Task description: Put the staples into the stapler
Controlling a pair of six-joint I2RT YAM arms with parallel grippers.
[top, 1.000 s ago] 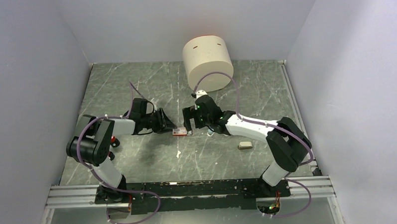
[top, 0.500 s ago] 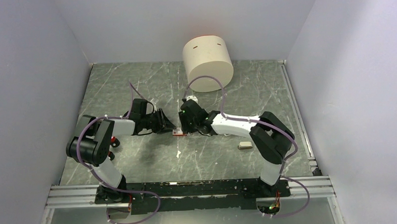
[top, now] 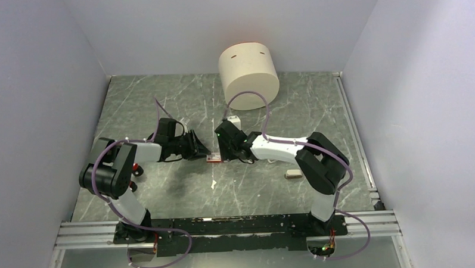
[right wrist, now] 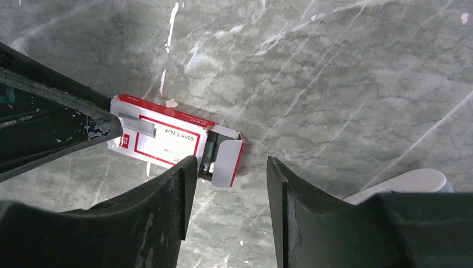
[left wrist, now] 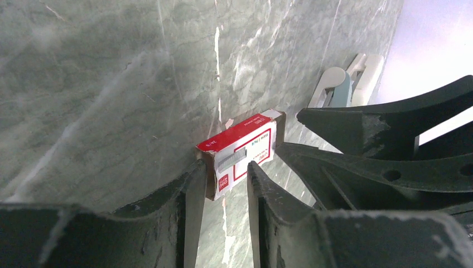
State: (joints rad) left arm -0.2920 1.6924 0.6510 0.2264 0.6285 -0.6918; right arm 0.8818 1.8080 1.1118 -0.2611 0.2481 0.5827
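Green marble tabletop (top: 162,101) holds one red-and-white staple box (left wrist: 245,146), flap open, one dark staple block (right wrist: 208,156) showing inside; the left gripper (left wrist: 223,170) stands parted at its closed end, the right gripper (right wrist: 231,163) stands parted around the flap. One white stapler (left wrist: 363,70) lies just beyond

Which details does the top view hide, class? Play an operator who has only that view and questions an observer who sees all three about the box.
Operator: Can you see any staples?
Observer: Yes. In the right wrist view, dark staples show in the open end of the box.
Operator: Which tool grips the box?
Observer: Neither tool. The left wrist view shows the left one open at the box's other end.
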